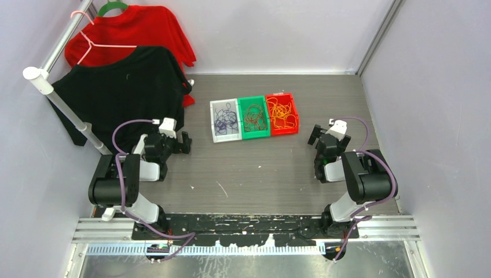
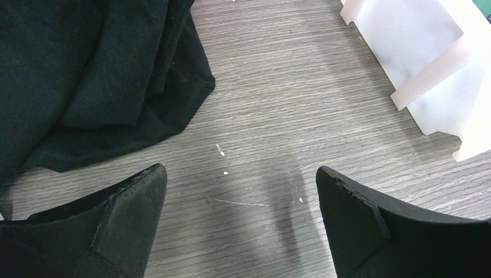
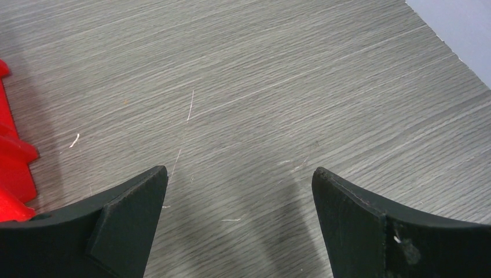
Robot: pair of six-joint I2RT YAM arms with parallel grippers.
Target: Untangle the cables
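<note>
Thin cables lie in three trays at mid-table: purple cables [image 1: 224, 120] in the white tray [image 1: 213, 123], dark red-brown cables [image 1: 255, 117] in the green tray [image 1: 241, 123], orange cables [image 1: 282, 113] in the red tray [image 1: 293, 111]. My left gripper [image 1: 184, 142] is open, left of the white tray, over bare wood [image 2: 240, 174]. My right gripper [image 1: 315, 134] is open, right of the red tray, also empty [image 3: 240, 174]. The white tray's corner [image 2: 428, 63] and the red tray's edge [image 3: 13, 168] show in the wrist views.
A black shirt [image 1: 121, 92] and a red shirt [image 1: 139, 32] hang from a rail [image 1: 58, 98] at the back left; the black shirt's hem [image 2: 104, 87] lies on the table close to my left gripper. Lilac walls enclose the table.
</note>
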